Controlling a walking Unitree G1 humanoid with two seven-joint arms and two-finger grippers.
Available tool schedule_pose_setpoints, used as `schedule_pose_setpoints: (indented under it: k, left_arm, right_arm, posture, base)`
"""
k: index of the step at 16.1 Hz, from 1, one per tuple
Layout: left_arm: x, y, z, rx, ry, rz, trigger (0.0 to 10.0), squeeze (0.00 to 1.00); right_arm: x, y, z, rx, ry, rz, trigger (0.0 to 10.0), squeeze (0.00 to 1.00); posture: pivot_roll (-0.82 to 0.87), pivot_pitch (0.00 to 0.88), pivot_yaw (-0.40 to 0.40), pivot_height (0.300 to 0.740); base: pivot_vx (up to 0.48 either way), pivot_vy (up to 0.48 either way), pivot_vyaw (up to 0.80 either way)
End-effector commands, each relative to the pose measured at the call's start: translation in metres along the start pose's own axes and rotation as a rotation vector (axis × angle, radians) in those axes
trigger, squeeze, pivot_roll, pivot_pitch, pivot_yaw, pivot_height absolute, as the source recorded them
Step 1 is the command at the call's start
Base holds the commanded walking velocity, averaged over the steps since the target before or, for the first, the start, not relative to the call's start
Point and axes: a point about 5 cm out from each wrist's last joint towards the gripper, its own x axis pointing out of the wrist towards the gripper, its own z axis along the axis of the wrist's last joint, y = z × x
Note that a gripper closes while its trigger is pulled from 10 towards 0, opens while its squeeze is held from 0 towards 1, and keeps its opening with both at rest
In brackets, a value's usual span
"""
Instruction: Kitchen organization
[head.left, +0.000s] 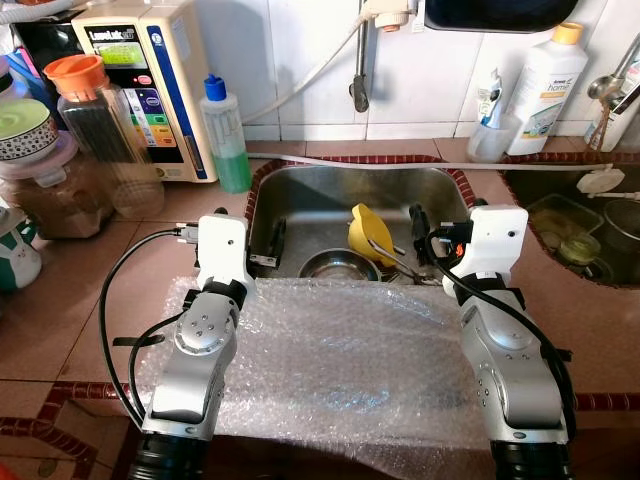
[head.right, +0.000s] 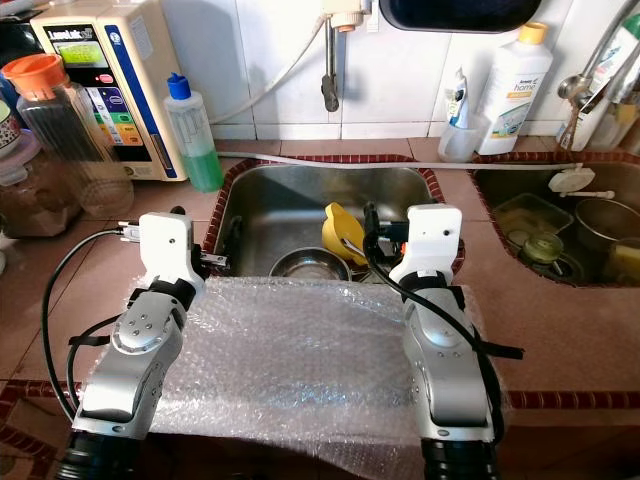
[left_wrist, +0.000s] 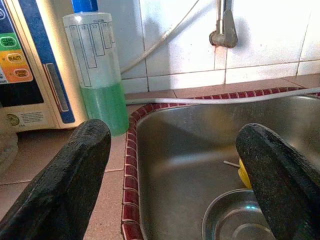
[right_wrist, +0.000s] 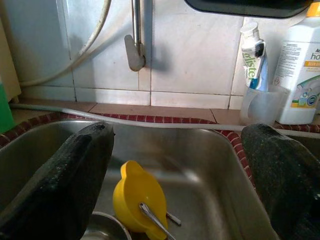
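Note:
A steel sink (head.left: 300, 200) lies in front of me. In it are a yellow cup (head.left: 366, 232) tipped on its side, a small steel bowl (head.left: 338, 266) and a metal utensil (head.left: 390, 258) leaning against the cup. My left gripper (left_wrist: 170, 200) hovers open over the sink's near left rim, with nothing between its fingers (left_wrist: 60, 190). My right gripper (right_wrist: 172, 200) is also open and holds nothing, above the sink's near right side, just to the right of the yellow cup (right_wrist: 137, 200). Both forearms rest over a sheet of bubble wrap (head.left: 330, 360) on the counter's front edge.
A green-liquid bottle (head.left: 226, 135), a water machine (head.left: 150, 80) and jars (head.left: 95, 130) stand at the back left. A tap (head.left: 360, 70) hangs over the sink. A toothpaste cup (head.left: 490, 130) and white bottle (head.left: 545, 90) sit at the back right, beside a second basin (head.left: 580, 235).

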Motion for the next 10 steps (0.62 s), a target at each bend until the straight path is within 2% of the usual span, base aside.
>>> schedule_pose_setpoints:
  k: [1,7,10]
  left_arm:
    - [-0.0011,0.0014,0.0018,0.017,-0.001,0.004,10.0,0.00]
    - [-0.0011,0.0020,0.0015,0.033,0.005,-0.003,10.0,0.00]
    - [0.0006,0.0009,0.0026,0.040,0.004,-0.006,10.0,0.00]
  right_arm:
    - [0.0015,0.0002,0.0011,0.012,0.005,-0.001,10.0,0.00]
    - [0.0041,-0.0007,0.0024,0.034,0.000,-0.009,10.0,0.00]
    - [0.0049,-0.0014,0.0024,0.040,0.004,-0.013,10.0,0.00]
  posture:
    - [0.02,0.000,0.060,0.740]
    - [0.02,0.000,0.068,0.740]
    - [0.02,0.000,0.068,0.740]
  base:
    - [0.000,0.000,0.00]
    - [0.000,0.000,0.00]
    - [-0.246,0.000,0.00]
